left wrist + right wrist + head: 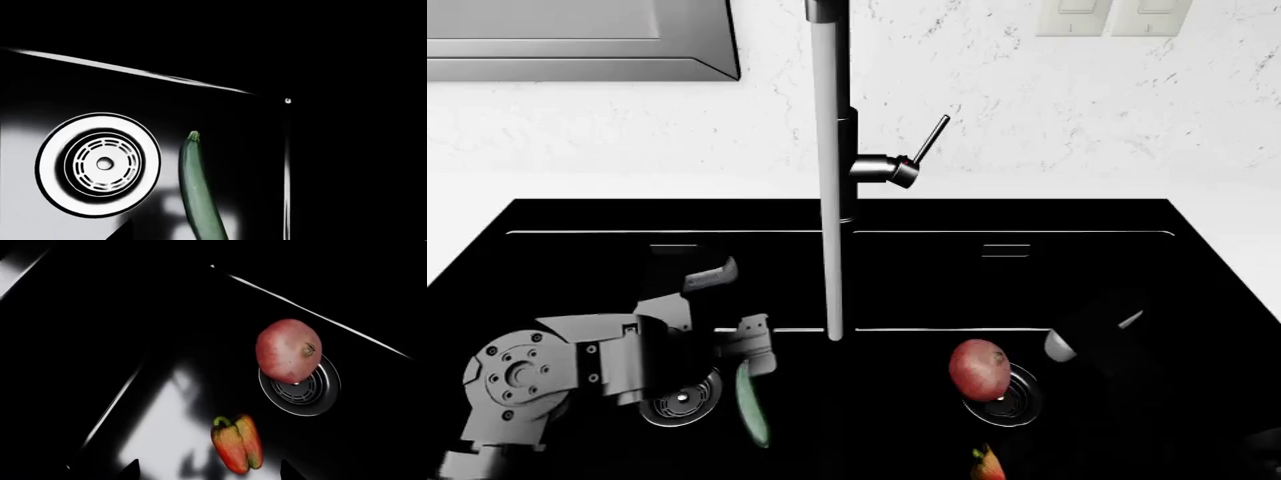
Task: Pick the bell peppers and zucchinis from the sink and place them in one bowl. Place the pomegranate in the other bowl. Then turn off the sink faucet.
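a: where's the zucchini and which way does it point?

b: left basin of the sink, lying flat on the floor just beside the left drain, on the divider side. in my head view its long axis runs near to far, slightly slanted. in the left wrist view the zucchini shows its stem tip toward the back wall, its other end cut off by the frame edge

a: fingers?

b: left gripper is spread wide, holding nothing. one finger sits up toward the back wall, the other finger is right over the far tip of the zucchini. can't tell if it touches

a: right side?

b: right gripper is a dark shape low in the right basin, can't tell if its fingers are apart or together. pomegranate sits on the edge of the right drain, just left of that gripper. bell pepper lies on the basin floor near the pomegranate, stem pointing toward the divider

a: faucet?

b: faucet upright behind the divider, a stream falls straight down onto it, thin lever tilted up to the right
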Controlling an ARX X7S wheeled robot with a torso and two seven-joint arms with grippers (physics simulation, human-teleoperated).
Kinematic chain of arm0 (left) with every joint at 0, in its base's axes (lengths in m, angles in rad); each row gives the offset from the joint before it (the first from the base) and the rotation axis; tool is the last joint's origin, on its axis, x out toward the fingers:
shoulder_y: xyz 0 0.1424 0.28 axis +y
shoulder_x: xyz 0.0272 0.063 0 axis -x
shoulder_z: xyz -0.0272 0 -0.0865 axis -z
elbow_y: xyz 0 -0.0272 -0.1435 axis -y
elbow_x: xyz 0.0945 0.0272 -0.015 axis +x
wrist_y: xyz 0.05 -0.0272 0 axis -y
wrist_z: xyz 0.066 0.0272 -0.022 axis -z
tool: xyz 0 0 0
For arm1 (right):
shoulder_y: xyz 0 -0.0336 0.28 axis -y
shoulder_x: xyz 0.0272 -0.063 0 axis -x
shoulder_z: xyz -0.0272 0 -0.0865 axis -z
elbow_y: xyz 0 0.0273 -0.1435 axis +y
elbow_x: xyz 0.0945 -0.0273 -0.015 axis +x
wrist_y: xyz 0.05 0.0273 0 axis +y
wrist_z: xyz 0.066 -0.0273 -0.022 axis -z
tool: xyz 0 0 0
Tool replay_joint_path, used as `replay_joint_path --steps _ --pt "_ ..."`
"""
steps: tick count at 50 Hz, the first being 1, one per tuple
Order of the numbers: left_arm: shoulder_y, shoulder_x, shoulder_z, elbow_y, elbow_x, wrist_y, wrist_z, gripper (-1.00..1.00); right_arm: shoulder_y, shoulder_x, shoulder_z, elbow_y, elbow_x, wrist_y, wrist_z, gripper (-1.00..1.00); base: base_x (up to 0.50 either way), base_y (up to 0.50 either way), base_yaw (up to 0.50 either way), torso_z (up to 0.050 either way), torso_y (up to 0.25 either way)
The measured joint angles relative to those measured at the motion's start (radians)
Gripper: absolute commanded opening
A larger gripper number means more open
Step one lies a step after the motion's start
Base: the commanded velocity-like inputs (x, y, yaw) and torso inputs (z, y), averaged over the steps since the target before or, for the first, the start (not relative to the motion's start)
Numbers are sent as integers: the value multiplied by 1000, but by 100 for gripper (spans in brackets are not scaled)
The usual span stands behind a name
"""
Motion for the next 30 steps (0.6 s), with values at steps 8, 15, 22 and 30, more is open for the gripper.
replay_joint_path --steps 8,15,22,30 --pt "-3 21 19 -51 41 44 23 100 -6 -1 -2 -2 -17 -15 -19 100 0 0 0 0 0" --pt "-11 39 46 -99 92 85 56 100 -12 1 0 -6 -32 -29 -37 100 0 0 0 0 0" --pt "-9 54 83 -141 138 109 88 100 -16 2 0 -12 -48 -38 -56 100 0 0 0 0 0" --pt "-12 69 126 -194 199 149 126 100 -11 -5 -4 -4 -86 -42 -94 100 0 0 0 0 0"
